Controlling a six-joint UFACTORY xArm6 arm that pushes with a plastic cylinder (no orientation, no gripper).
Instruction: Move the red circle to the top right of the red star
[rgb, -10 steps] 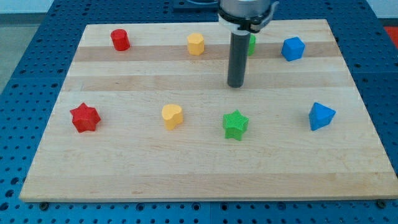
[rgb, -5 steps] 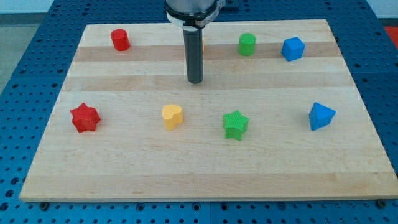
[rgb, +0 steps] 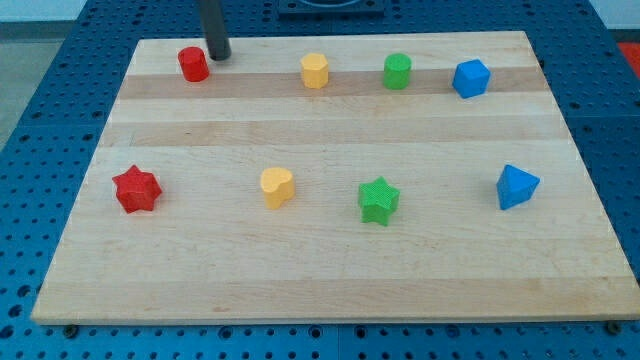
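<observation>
On the wooden counter (rgb: 330, 270), my tip (rgb: 218, 56) sits just beside the red circle block (rgb: 193, 64), at its upper right. Rightward along the top row follow the yellow hexagonal block (rgb: 315, 71), green cylinder block (rgb: 397, 71) and blue cube-like block (rgb: 471, 78). The lower row, left to right: red star block (rgb: 136, 189), yellow heart-like block (rgb: 277, 187), green star block (rgb: 378, 200), blue angular block (rgb: 516, 186).
</observation>
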